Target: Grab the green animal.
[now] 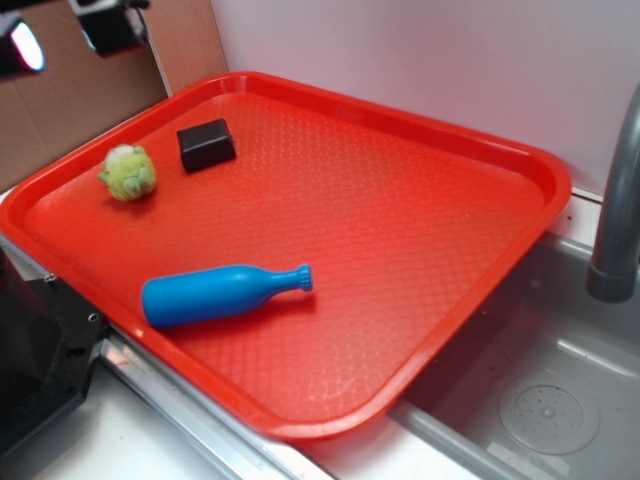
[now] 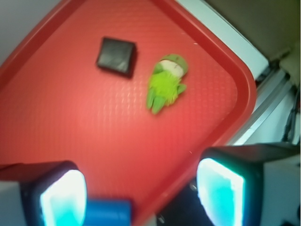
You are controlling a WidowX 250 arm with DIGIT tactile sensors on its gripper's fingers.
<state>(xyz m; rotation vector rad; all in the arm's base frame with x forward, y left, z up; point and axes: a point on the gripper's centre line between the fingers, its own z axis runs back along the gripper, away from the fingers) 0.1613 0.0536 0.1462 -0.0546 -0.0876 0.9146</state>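
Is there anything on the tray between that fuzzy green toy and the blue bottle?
Nothing. In the exterior view, only bare red tray separates the green animal from the blue bottle.

I am working at what is looking like a toy kitchen set: a grey sink basin (image 1: 540, 400) with a drain and a grey faucet pipe (image 1: 618, 200) is sitting beside me, with a red plastic tray (image 1: 400, 250) lying half over it.
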